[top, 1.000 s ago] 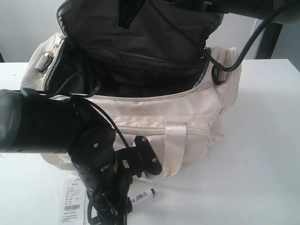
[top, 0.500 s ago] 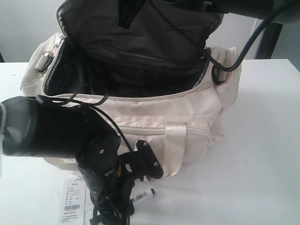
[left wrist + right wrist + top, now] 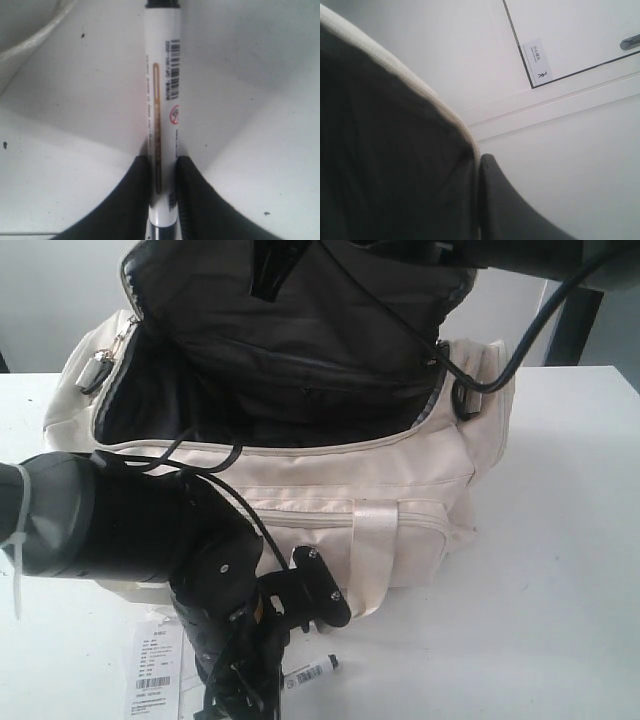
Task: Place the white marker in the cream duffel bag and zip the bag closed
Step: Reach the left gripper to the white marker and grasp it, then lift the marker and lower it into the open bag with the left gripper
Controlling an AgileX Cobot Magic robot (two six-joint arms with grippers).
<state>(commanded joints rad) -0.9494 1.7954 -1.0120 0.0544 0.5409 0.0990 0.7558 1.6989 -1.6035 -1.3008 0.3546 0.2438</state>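
Observation:
The cream duffel bag (image 3: 400, 475) stands open on the white table (image 3: 560, 570), its dark-lined top flap (image 3: 300, 320) held up. My right gripper (image 3: 479, 167) is shut on that flap's cream edge (image 3: 395, 70); only one finger (image 3: 515, 210) shows, the other hidden behind the lining. In front of the bag, my left gripper (image 3: 162, 162) is shut on the white marker (image 3: 162, 90), pinching the barrel near one end. From the exterior camera the marker (image 3: 312, 672) pokes out beside the left gripper (image 3: 270, 665), low at the table.
A white paper barcode tag (image 3: 157, 668) lies on the table left of the left gripper. A cream strap (image 3: 30, 42) of the bag curves close to the marker. The bag's front handle (image 3: 375, 540) hangs just behind the left wrist. A black cable (image 3: 500, 370) drapes over the bag's right end.
My left arm has slid right and lower in front of the bag. The marker has shifted slightly to the right and toward the front edge with it. The right arm and flap are unmoved.

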